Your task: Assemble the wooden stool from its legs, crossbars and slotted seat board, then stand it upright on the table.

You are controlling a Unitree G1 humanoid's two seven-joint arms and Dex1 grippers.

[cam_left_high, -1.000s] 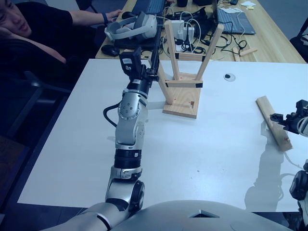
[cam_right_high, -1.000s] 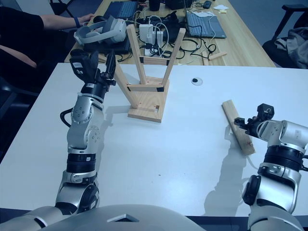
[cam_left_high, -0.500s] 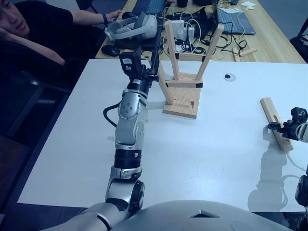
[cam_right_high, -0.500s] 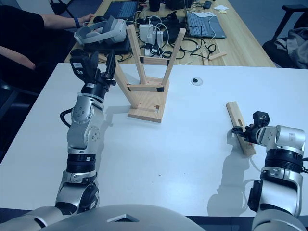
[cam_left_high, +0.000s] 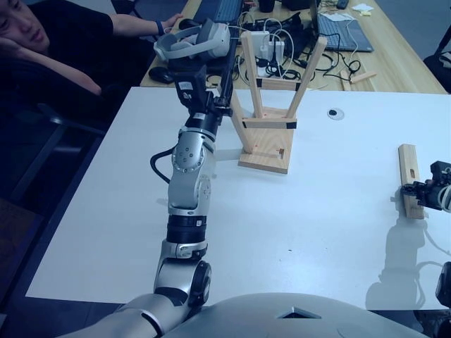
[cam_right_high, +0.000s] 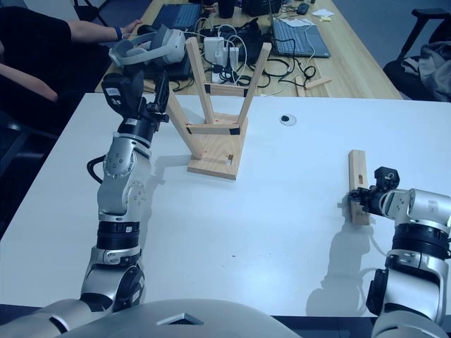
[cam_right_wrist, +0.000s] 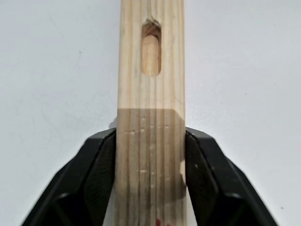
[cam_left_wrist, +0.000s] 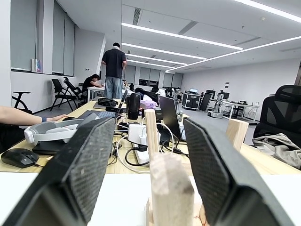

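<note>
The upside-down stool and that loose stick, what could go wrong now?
1. The jaws of the left gripper stand open around one leg of the stool; a sideways nudge could tip it.
2. The right gripper grips the loose leg just to the near side of its middle; it might twist or slip out when lifted.

The stool (cam_left_high: 266, 134) is showing pale yellow wood, with black bands wrapping its joints. The loose leg (cam_right_wrist: 150, 94) is showing the same pale wood with fine straight grain lines and a red mark. The table (cam_left_high: 317, 232) is looking white. The fingers (cam_right_wrist: 94, 174) of the right gripper (cam_right_wrist: 150, 141) are showing black, and the pads (cam_left_wrist: 84, 179) of the left gripper (cam_left_wrist: 149, 141) are showing black with fine dots.
</note>
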